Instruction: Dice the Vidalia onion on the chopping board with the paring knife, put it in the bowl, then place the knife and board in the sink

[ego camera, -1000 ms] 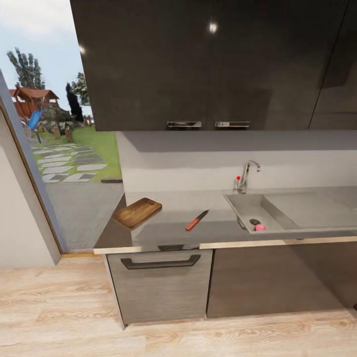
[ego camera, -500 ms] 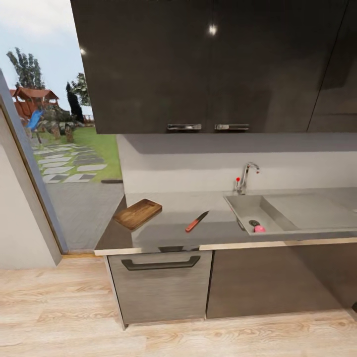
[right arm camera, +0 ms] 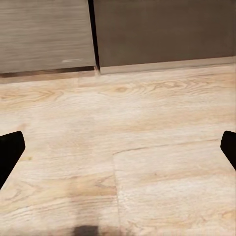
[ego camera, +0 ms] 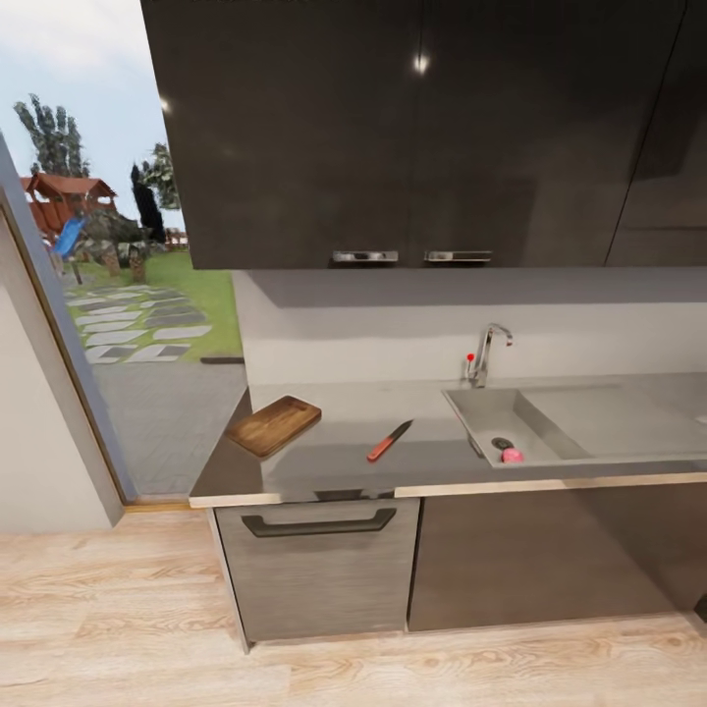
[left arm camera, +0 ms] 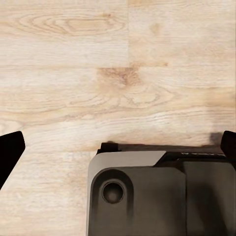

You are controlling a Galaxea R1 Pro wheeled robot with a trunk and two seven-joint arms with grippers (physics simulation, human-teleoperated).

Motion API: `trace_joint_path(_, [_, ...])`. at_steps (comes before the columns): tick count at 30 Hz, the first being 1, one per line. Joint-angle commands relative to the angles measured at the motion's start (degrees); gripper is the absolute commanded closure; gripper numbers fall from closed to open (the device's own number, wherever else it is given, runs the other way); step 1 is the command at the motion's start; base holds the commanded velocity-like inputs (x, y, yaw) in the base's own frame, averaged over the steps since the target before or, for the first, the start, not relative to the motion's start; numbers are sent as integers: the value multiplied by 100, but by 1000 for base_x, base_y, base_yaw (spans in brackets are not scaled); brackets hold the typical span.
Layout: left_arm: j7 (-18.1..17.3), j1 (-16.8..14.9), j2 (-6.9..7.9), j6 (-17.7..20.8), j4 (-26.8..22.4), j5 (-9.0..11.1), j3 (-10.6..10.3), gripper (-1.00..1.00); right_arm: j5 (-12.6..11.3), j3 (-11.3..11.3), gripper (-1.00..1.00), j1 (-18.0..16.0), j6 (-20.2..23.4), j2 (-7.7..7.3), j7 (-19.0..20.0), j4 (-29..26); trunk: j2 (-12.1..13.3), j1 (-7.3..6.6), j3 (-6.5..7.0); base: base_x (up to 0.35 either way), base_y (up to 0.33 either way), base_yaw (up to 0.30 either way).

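Head view: the countertop runs left to right beneath dark wall cabinets. The chopping board lies flat near the countertop's left end, one corner reaching toward the edge. The paring knife lies flat to the right of the board and well apart from it, red-brown handle toward the front, dark blade pointing back and to the right. Further right, the sink is set into the worktop, with the chrome tap and red knob behind it and the drainboard extending right. The Vidalia onion rests on the basin floor just beside the round drain, apparently touching its rim, though it is too small to confirm.

Left wrist view: the left gripper is spread wide, its dark fingertips at opposite edges, empty, above the wood-plank floor and part of the robot's grey base.

Right wrist view: the right gripper is likewise spread and empty, over floor near the lower cabinet fronts.
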Motion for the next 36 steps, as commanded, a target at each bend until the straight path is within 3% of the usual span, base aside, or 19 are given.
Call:
trace_joint_path(1, [2,1,-1,-8,-6,17,4,-100,0,7,-100,-1,-10,1,-24,-3,34,-20,10,0,0,0])
trace_joint_path(24, [2,1,8,-8,-6,18,4,-100,0,7,-100,-1,-10,1,-24,-3,956,-525,423,0,0,0])
trace_joint_path(36, [2,1,10,-10,-6,17,-2,-100,0,7,-100,-1,-10,1,-24,-3,956,-525,423,0,0,0])
